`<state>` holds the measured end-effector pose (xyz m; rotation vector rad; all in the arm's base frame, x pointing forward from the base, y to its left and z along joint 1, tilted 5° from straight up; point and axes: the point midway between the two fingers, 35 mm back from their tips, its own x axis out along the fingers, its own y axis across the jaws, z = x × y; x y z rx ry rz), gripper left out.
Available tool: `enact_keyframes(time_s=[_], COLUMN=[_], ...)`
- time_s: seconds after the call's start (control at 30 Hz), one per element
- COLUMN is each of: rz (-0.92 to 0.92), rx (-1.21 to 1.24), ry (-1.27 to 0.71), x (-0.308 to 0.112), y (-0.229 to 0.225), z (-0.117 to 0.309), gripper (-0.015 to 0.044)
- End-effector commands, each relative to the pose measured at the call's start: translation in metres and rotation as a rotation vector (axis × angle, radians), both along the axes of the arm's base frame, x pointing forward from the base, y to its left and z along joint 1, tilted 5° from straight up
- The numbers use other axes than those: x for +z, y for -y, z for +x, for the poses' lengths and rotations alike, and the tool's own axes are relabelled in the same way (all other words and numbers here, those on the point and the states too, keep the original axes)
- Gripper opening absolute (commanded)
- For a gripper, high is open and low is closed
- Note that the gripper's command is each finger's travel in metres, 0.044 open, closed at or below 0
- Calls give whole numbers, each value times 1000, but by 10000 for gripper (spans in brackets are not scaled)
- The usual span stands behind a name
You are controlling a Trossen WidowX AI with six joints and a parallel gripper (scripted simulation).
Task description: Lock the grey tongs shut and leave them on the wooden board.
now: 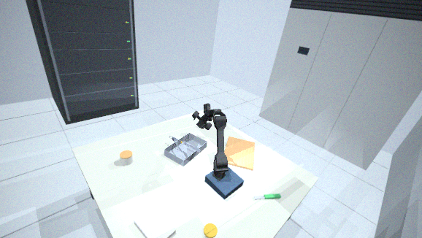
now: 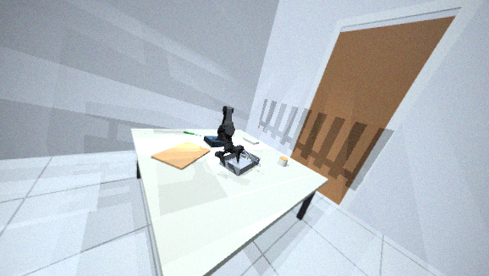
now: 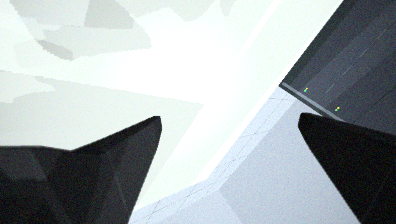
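Observation:
The grey tongs (image 1: 175, 140) lie across the roasting tin (image 1: 174, 158) (image 2: 239, 171), with one end sticking out past its rim and a small yellow spot on them. How far their arms spread is too small to tell. The wooden board (image 1: 242, 150) (image 2: 181, 156) lies flat beside the tin, with nothing on it. My gripper (image 1: 201, 121) (image 3: 228, 120) is open and empty, raised above the table near the tin. In the wrist view the fingers stand wide apart, with table, floor and the dark server rack behind them; tongs, tin and board are out of that view.
A pot with an orange lid (image 1: 125, 157) (image 2: 282, 161) stands beyond the tin, away from the board. A green-handled tool (image 1: 272, 196) (image 2: 189, 133), a yellow disc (image 1: 210, 230) and a white slab (image 1: 155, 228) (image 2: 250, 140) lie around the blue arm base (image 1: 224, 182).

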<state>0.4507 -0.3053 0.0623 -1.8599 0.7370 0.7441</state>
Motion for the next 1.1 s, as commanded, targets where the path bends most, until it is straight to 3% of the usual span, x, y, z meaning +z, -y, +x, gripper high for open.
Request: enact_keyframes(time_s=[0.0, 0.47, 1.07], rz=[-45, -161, -165], rx=[249, 1058, 1111], ry=[-177, -635, -645], x=[1, 26, 29], y=[-73, -254, -267], z=[5, -56, -58], gripper=[440, 440, 440])
